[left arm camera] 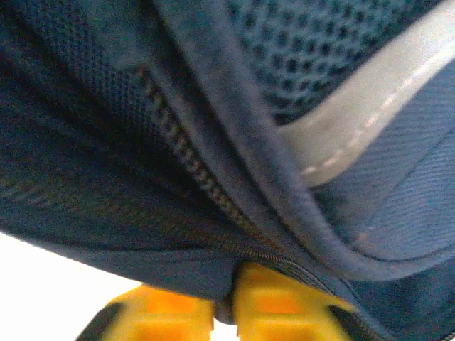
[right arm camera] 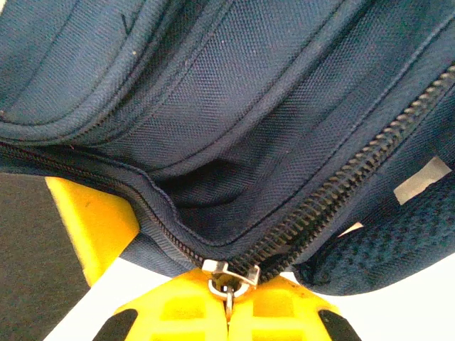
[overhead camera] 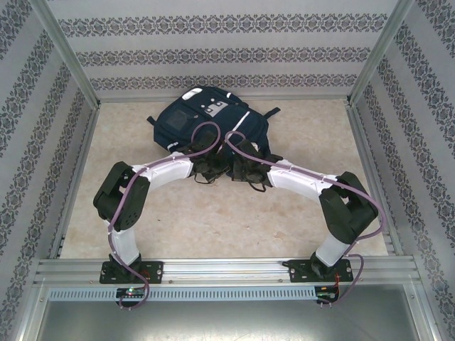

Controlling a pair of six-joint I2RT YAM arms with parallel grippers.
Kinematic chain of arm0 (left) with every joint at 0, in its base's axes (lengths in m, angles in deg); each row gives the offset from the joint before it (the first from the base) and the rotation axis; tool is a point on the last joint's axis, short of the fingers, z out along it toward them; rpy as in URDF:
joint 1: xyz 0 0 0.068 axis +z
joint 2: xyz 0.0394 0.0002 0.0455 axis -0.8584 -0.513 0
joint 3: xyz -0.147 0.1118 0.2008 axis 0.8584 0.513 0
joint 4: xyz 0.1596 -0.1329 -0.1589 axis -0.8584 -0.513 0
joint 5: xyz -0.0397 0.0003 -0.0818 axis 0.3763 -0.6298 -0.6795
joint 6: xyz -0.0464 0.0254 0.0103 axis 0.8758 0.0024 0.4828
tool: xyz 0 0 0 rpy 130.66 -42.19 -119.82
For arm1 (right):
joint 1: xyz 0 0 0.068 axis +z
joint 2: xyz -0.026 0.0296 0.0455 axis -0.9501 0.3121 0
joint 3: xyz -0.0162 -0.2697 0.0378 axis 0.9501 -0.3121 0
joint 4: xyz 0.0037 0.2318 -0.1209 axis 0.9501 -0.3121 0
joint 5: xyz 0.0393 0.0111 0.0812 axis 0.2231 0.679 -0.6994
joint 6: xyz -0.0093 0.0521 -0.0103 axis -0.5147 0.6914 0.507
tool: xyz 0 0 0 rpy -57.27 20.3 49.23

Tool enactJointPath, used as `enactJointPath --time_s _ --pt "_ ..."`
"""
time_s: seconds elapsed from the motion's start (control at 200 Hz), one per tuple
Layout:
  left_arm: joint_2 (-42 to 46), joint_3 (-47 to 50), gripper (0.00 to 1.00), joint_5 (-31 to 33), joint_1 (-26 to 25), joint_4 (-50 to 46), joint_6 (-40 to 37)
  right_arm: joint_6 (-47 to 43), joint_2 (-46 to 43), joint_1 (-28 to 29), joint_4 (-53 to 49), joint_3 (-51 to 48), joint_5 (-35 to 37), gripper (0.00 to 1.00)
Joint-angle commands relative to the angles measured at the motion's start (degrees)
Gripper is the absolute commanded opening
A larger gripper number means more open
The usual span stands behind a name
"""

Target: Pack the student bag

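The student bag, a navy backpack with white patches, lies flat at the back centre of the table. Both arms reach to its near edge. My left gripper is shut, its yellow fingers pinching a fold of the student bag's fabric just below a zipper line. My right gripper is shut on the metal zipper pull, which hangs from the slider where two rows of teeth meet. The student bag's opening gapes slightly above the slider.
Patterned walls and metal rails box in the beige tabletop. A yellow finger of my left gripper shows under the bag's edge at the left of the right wrist view. Purple cables loop over the bag.
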Motion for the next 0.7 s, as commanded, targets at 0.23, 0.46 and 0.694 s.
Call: enactJointPath --time_s 0.23,0.46,0.694 --pt "3.5 3.6 0.0 7.7 3.3 2.6 -3.4 -0.4 -3.9 -0.2 -1.6 -0.7 -0.7 0.0" --pt "10.5 10.8 0.0 9.7 9.8 -1.1 -5.5 -2.8 -6.0 -3.6 -3.3 -3.0 1.8 0.0" --pt "18.6 17.8 0.0 8.4 21.2 -4.1 -10.4 -4.8 -8.5 -8.7 -3.5 -6.1 1.5 0.0"
